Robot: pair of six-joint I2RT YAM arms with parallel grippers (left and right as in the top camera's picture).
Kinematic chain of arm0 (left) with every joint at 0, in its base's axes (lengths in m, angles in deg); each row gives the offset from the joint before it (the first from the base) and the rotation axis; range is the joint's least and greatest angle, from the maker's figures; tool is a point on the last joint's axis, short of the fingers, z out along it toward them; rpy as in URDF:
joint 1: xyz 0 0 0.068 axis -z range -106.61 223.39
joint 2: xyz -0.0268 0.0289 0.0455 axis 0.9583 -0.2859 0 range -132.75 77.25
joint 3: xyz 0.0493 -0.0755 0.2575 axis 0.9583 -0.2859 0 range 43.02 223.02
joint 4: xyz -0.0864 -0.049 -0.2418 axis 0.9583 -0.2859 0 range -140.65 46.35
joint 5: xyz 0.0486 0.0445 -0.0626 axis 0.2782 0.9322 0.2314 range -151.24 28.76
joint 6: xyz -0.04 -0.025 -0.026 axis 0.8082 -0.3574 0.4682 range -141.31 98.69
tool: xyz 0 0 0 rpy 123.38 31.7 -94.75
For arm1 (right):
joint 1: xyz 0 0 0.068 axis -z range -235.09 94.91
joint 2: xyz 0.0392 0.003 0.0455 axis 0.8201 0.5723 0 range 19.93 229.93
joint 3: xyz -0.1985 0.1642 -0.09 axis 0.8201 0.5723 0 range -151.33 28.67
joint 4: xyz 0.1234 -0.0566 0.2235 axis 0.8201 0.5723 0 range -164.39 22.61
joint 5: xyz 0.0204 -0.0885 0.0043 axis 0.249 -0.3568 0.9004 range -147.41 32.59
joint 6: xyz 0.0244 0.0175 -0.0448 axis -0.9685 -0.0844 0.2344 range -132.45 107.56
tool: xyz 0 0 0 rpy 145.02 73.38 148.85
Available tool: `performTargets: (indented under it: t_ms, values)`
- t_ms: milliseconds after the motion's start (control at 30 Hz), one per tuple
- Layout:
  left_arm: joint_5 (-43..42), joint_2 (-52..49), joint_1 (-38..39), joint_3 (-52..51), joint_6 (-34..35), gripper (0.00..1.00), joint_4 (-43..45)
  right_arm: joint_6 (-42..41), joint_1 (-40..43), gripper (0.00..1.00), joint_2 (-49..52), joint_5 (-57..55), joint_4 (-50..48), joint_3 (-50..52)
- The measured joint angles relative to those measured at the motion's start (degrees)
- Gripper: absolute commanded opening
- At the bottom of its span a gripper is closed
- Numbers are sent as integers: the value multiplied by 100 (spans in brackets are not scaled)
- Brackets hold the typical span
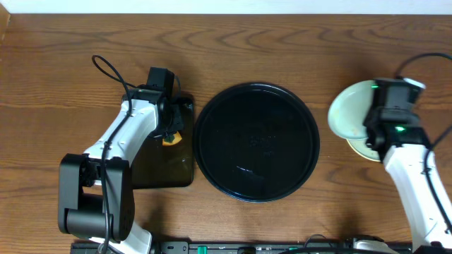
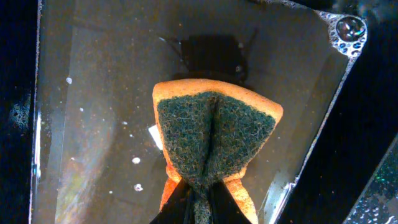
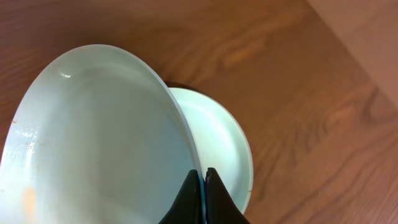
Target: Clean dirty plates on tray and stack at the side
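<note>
Plate (image 3: 93, 140) pinched by right hand (image 3: 203, 175), sponge (image 2: 214, 134) in left hand (image 2: 199, 196)

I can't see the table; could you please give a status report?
Left gripper shut on sponge over rectangular tray. Right gripper shut on plate rim, over stacked plate. Round tray: no plates. Nothing obstructing.

Bright, even light; glare on the tray (image 1: 212, 152), sharp focus.

Sponge (image 2: 214, 143) over rect. blk tray (image 1: 166, 168), wood table (image 1: 70, 56)
</note>
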Motion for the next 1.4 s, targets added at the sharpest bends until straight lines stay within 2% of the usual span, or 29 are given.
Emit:
performTargets:
  t_ms: [100, 200, 267, 300, 533, 700, 1000, 1167, 1233, 1400]
  values:
    - [0, 0, 0, 0, 0, 7, 0, -125, 577, 2, 0, 286, 17, 0]
    - [0, 0, 0, 0, 0, 8, 0, -210, 1040, 26, 0, 538, 7, 0]
    - [0, 0, 0, 0, 0, 8, 0, -264, 1281, 34, 0, 743, -22, 0]
    - [0, 0, 0, 0, -2, 7, 0, -297, 1370, 35, 0, 857, -28, 0]
    - [0, 0, 0, 0, -39, 7, 0, -223, 1486, 36, -2, 2422, 85, 0]
    - [-249, 0, 0, 0, -431, 8, 17, -17, 1294, 36, -2, 3414, 365, 0]
    - [-1335, 0, 0, -557, -1394, 8, 481, 369, 997, 35, -2, 3901, 509, 0]
    - [-1488, 2, -15, -752, -1613, 7, 704, 415, 997, 35, 0, 3941, 511, 0]
    - [-1113, 7, 0, -752, -1303, 7, 682, 417, 997, 35, -2, 3947, 531, 0]
    - [437, 7, 24, -752, 46, 7, 203, 431, 997, 35, -2, 3960, 595, 0]
